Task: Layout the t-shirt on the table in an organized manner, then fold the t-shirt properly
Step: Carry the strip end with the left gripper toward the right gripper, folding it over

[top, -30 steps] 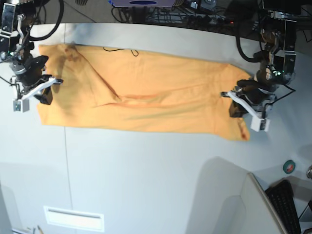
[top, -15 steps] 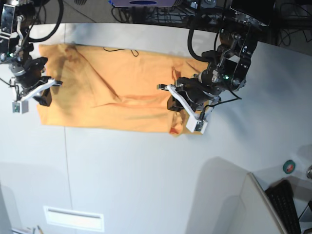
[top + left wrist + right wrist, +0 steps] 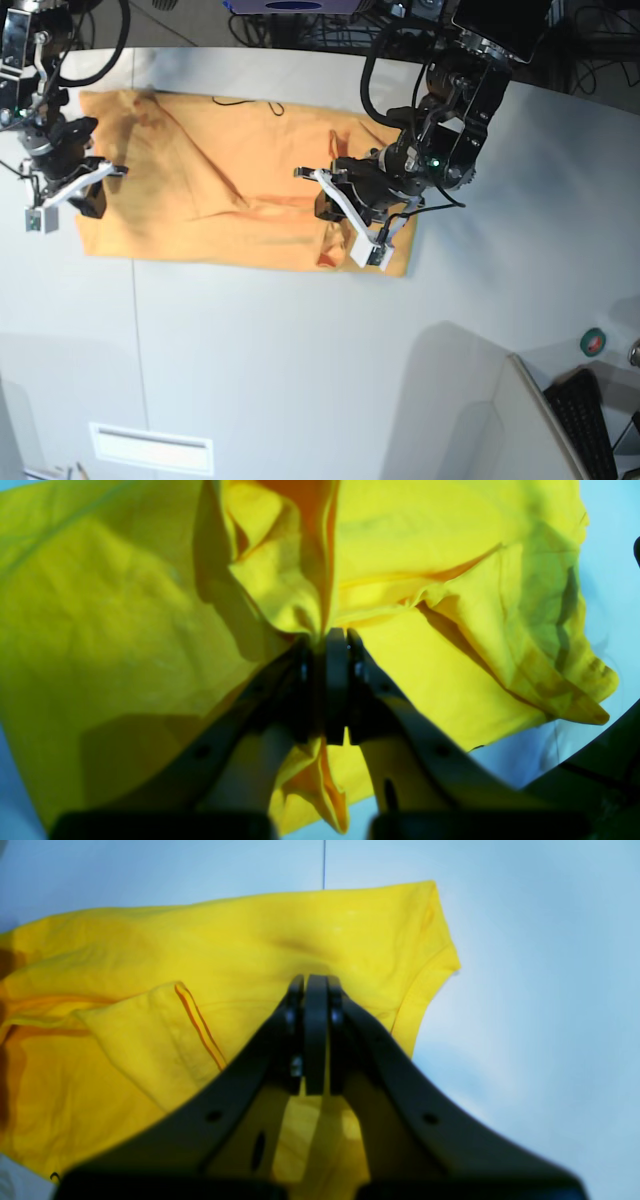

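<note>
I had the left hand (image 3: pixel 335 208) clamped on a bunched end of the soft orange-yellow cotton t-shirt (image 3: pixel 230 190), lifted over its middle. The shirt's long axis ran away toward my right hand (image 3: pixel 75 185), held shut at the far end above the off-white surface (image 3: pixel 300 350).

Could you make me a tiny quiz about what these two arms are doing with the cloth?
1. True or false: the left gripper has cloth pinched between its jaws.
2. Which colour is the t-shirt: A green, B orange-yellow, C white?
3. Fill in: the right gripper sits at the shirt's ____ end in the base view.

Key: 1 true. 2 B. 3 left. The shirt lies on the table.
</note>
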Robot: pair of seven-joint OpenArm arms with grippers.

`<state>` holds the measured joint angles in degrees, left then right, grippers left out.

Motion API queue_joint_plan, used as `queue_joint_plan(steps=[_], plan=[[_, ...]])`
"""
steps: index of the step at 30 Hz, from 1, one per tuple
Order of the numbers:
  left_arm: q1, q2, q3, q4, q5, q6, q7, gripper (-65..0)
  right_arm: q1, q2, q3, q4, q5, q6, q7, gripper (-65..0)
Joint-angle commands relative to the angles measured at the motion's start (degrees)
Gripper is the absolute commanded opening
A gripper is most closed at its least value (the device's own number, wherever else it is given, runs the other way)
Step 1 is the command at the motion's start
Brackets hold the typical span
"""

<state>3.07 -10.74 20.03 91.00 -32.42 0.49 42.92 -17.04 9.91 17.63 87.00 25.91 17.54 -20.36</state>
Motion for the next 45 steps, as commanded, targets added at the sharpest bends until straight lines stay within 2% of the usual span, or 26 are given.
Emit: queue_joint_plan(steps=[1, 10, 18, 22, 41, 42, 45], plan=[[-0.74, 0.68, -0.03, 0.91, -0.59, -0.27, -1.03, -65.0, 0.29, 0.68, 0.35, 0.87, 0.68, 0.26, 1.41, -65.0], [-3.99, 4.37, 0.06, -2.78, -0.59, -0.27, 3.02, -65.0, 0.29, 0.68, 0.35, 0.95, 0.68, 0.26, 1.41, -65.0], [-3.73, 4.02, 0.14, -2.25, -0.59, -0.27, 3.37, -65.0, 0.29, 0.68, 0.44, 0.95, 0.68, 0.26, 1.41, -65.0], [-3.99, 4.19, 0.14, -2.61, -0.50, -0.27, 6.53, -65.0, 0.38, 0.59, 0.44, 0.87, 0.68, 0.26, 1.41, -65.0], [-4.26, 4.54, -0.03, -2.69, -0.50, -0.27, 6.53, -65.0, 1.08, 0.51, 0.26, 0.69, 0.68, 0.26, 1.41, -65.0], [-4.35, 4.54, -0.03, -2.69, -0.50, -0.27, 6.53, -63.7, 1.08, 0.51, 0.26, 0.69, 0.68, 0.26, 1.41, -65.0], [-4.96, 4.63, 0.06, -2.69, -0.50, -0.27, 6.53, -46.1, 1.08, 0.51, 0.26, 0.69, 0.68, 0.26, 1.41, -65.0]])
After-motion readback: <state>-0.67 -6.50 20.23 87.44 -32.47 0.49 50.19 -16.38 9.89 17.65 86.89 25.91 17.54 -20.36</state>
